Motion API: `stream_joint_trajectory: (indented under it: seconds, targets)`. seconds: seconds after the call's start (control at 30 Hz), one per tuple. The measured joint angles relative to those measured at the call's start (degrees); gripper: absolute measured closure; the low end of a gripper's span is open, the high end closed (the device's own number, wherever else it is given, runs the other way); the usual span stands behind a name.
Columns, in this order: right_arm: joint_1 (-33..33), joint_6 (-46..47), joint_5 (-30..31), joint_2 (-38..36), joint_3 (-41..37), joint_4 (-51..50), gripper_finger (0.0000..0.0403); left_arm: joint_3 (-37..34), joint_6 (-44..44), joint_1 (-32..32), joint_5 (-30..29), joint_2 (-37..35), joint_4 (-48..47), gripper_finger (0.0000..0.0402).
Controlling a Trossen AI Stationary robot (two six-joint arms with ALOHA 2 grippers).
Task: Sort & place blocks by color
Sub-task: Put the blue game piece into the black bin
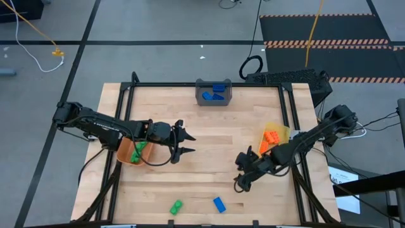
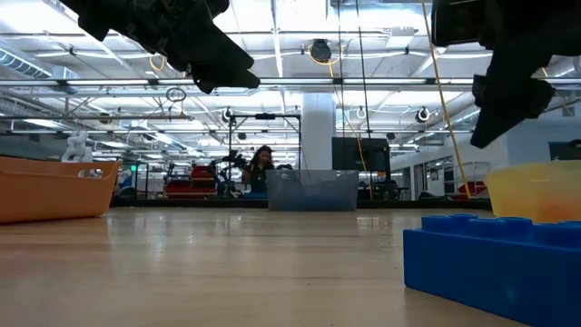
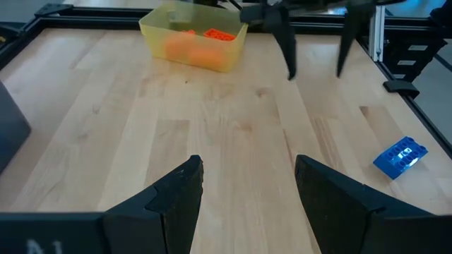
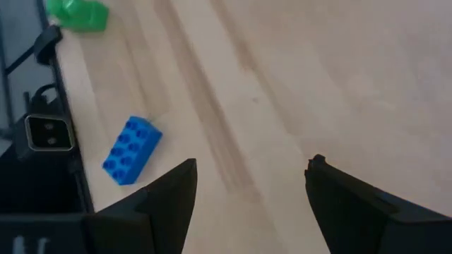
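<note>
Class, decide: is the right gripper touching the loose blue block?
Apart. In the right wrist view bare wood separates the right gripper, fingers open, from the blue block.

No text, label, brand, number or sign can be read in any of the views. A faint pale marking shows at the bottom edge of each wrist view, on the dark body of that arm's own tool, but it is too blurred to make out.
</note>
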Motion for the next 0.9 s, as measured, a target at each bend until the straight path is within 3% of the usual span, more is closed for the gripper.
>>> stream_joint_trajectory:
  seconds: [0.17,0.33,0.7,0.9]
  targets:
    - [0.0,-0.5,-1.9,3.6,1.6,2.8,0.0156,0.0,0.0,-0.5,0.0,0.0,0.1,0.0178]
    - [0.0,-4.9,-3.2,8.3,10.4,1.4,0.0156,0.0,0.3,-1.1,0.1,0.0,0.2,0.0178]
    - [0.2,-8.6,-3.4,24.7,38.6,-29.2,0.0156,0.0,0.7,-1.0,0.1,0.0,1.0,0.0178]
    - [1.4,-5.1,-4.7,30.5,45.0,-31.9,0.0156,0.0,0.0,-1.8,0.7,0.0,0.9,0.0179]
